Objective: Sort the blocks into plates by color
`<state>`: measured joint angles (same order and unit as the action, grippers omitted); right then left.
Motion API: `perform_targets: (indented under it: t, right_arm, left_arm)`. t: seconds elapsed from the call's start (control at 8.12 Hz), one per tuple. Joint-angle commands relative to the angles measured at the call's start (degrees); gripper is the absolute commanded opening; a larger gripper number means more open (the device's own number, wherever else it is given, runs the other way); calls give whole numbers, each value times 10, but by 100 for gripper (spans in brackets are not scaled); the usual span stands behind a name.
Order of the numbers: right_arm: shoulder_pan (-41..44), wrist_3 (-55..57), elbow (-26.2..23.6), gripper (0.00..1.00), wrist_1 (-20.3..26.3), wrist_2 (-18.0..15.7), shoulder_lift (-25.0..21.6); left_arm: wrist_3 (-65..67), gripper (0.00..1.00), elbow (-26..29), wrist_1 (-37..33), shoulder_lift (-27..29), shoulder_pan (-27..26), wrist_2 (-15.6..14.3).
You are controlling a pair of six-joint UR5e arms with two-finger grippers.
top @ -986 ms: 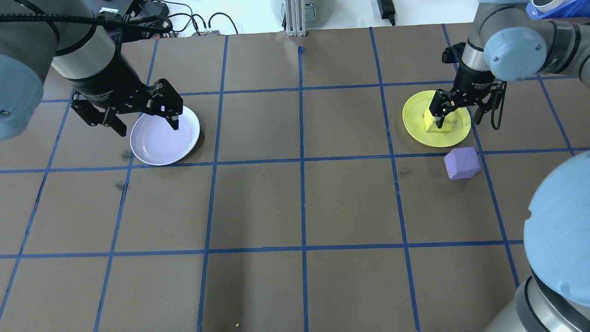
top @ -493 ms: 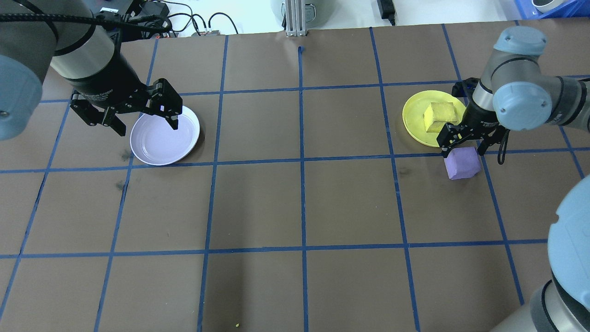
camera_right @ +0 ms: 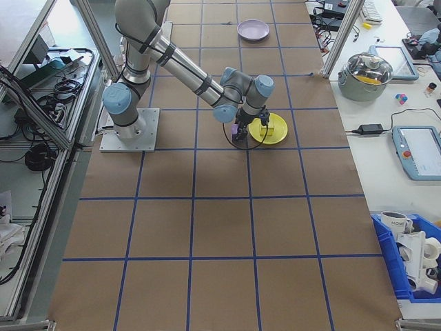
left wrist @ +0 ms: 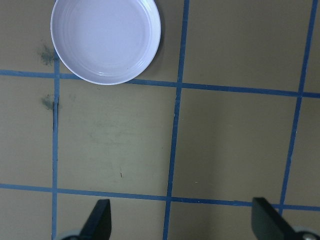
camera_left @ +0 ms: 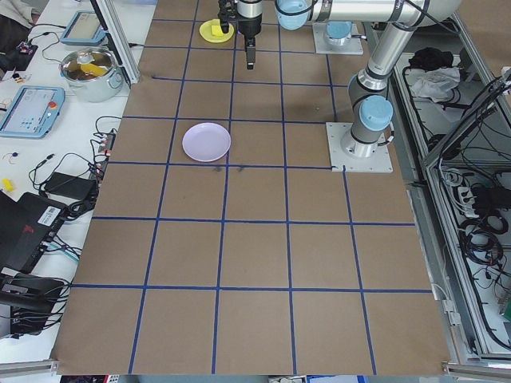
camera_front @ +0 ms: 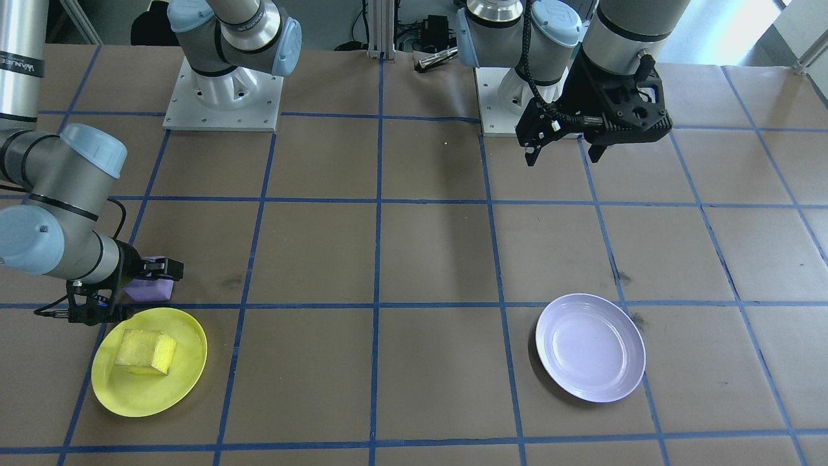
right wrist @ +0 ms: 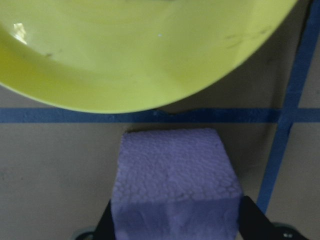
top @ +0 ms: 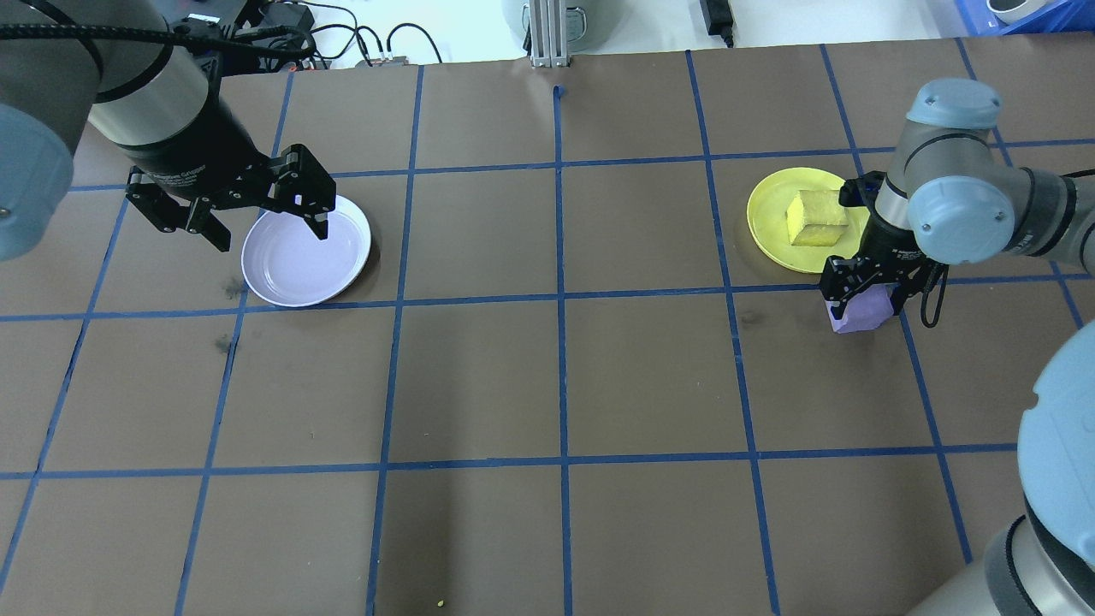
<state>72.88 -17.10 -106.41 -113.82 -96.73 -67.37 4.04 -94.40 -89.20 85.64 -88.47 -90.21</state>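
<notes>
Fingers of the right gripper (top: 867, 295) straddle the purple block (top: 858, 315) on the table beside the yellow plate (top: 774, 227); clamped or not, can't tell. Left gripper (top: 267, 229) hangs spread wide near the lavender plate (top: 304, 284)

My bench: brown table (top: 547, 385) covering gridded with blue tape lines (top: 560, 299). White side counter (camera_right: 386, 148) carries a lidded steel pot (camera_right: 370, 74), a tablet-style pendant (camera_right: 418, 152) and a power brick (camera_right: 371, 128). Blue bin (camera_right: 413, 265) of parts near the corner. Cable bundles (camera_left: 479, 231) along the aluminium frame. Even overhead light, soft shadows.
</notes>
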Motion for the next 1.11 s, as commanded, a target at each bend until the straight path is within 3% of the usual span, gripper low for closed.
perform_targets:
  t: [0.0,0.37,0.49,0.74,0.99]
  right_arm:
    - [1,10,5,38,6,-27,-6]
    - [3,37,8,39,45,-14,-35]
    - [17,70,6,40,80,26,-65]
    - [114,180,7,46,125,51,-105]
    - [250,274,8,46,107,116,-105]
  left_arm:
    - [0,100,0,1,-1,0,-1]
    - [0,100,0,0,1,0,0]
    - [0,100,0,1,1,0,0]
    - [0,100,0,1,1,0,0]
    - [0,100,0,0,1,0,1]
